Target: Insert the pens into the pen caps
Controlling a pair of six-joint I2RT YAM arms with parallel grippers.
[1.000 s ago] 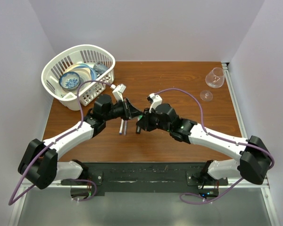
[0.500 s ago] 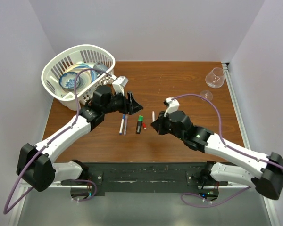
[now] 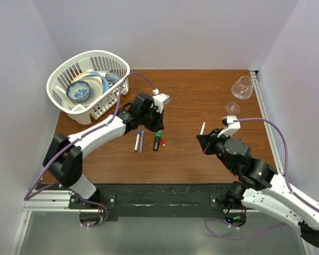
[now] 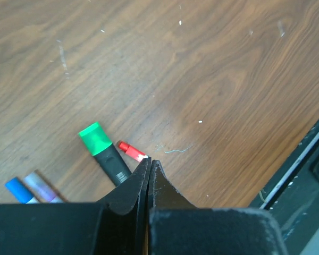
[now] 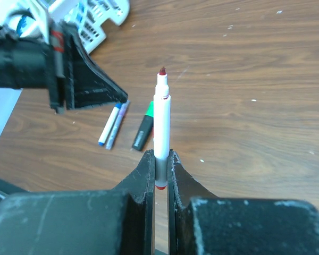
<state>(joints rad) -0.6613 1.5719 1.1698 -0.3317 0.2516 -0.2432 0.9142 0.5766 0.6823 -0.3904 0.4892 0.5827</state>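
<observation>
My right gripper (image 5: 160, 154) is shut on a white pen (image 5: 161, 114) with a bare red tip, held upright off the table at the right (image 3: 202, 128). My left gripper (image 4: 150, 162) is shut with nothing between its fingers, its tips well above a small red pen cap (image 4: 129, 150) on the table. Beside the cap lies a stubby black marker (image 4: 111, 166) with a green end. Left of it lie a white pen with a blue end (image 3: 137, 141) and a purple pen (image 3: 142, 141), side by side.
A white slatted basket (image 3: 61, 101) holding bowls stands at the back left. A clear wine glass (image 3: 241, 89) stands upright at the back right. A black rail (image 3: 165, 197) runs along the table's near edge.
The two grippers have come apart from mid-table. The right arm drew back right with the white pen. The left gripper opened, left the red cap on the table, swung over it and shut.
</observation>
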